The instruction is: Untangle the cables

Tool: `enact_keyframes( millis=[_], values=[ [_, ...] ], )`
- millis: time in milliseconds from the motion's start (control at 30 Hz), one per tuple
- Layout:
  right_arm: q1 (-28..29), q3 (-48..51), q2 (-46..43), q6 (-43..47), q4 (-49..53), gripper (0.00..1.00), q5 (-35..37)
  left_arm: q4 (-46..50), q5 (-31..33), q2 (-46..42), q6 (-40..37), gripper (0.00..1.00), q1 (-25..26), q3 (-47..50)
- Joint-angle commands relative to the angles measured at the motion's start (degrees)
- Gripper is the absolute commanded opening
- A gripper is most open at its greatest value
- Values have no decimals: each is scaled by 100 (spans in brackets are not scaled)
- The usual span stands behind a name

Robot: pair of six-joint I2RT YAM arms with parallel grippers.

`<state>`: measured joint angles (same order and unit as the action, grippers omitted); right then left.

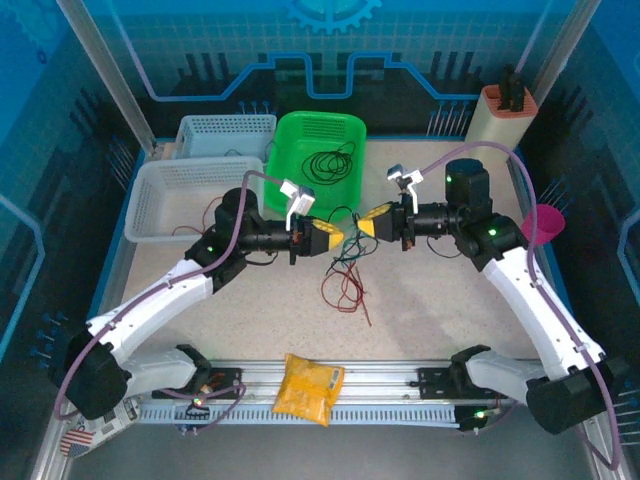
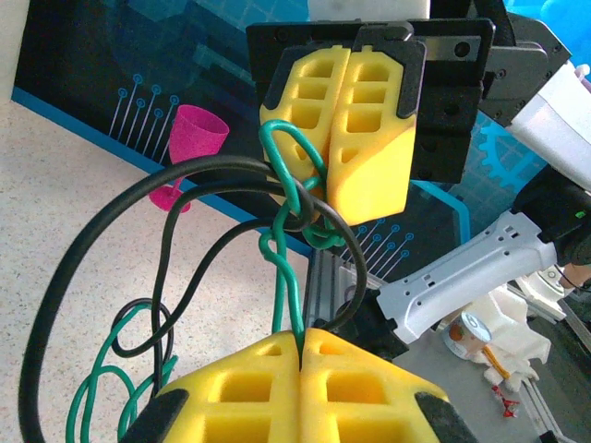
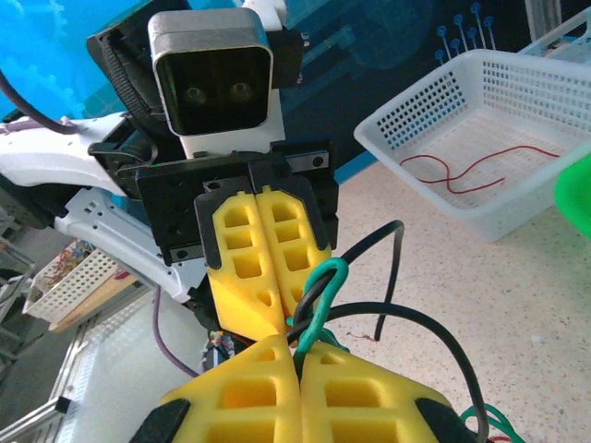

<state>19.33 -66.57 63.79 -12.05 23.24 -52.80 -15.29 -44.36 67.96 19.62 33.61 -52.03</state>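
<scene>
The left end effector (image 1: 337, 236) and right end effector (image 1: 366, 222) meet tip to tip above the middle of the bench (image 1: 440, 320) — both clenched on the knot of cables (image 1: 350, 246) strung between them. The left pinches a green strand (image 2: 284, 277); the right grips only green — red strands (image 1: 345, 288) lie on the bench beneath.

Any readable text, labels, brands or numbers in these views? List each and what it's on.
None readable.
Yellow packet on the front rail: print too blurred to read.
Flag sticker by the left arm's base: stars and stripes, no legible words.
Backdrop: gear and circuit graphics, no lettering.
</scene>
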Motion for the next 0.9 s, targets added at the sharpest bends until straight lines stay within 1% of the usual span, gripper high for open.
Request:
enact_keyframes(
  millis=[0, 167, 300, 433, 567, 700, 867],
  values=[
    [54, 100, -120, -376, -516, 0, 1034, 15, -372, -209, 26, 0, 121, 17],
    [267, 52, -185, -484, -527, 0, 1466, 30, -381, -190, 25, 0, 164, 2],
    [277, 49, -244, -693, -651, 0, 1640, 117, -384, -204, -20, 0, 184, -11],
    [297, 86, -228, -777, -875, 0, 1106, 132, -274, -218, -91, 0, 191, 47],
    [290, 99, -183, -831, -956, 0, 431, 162, 3, -141, -227, 0, 191, -41],
    [276, 170, -217, -1030, -1196, 0, 2, 281, 199, 88, -370, 0, 190, -281],
    [171, 78, -242, -1094, -1125, 0, -435, 203, 269, 289, -470, 0, 173, -420]
  ],
)
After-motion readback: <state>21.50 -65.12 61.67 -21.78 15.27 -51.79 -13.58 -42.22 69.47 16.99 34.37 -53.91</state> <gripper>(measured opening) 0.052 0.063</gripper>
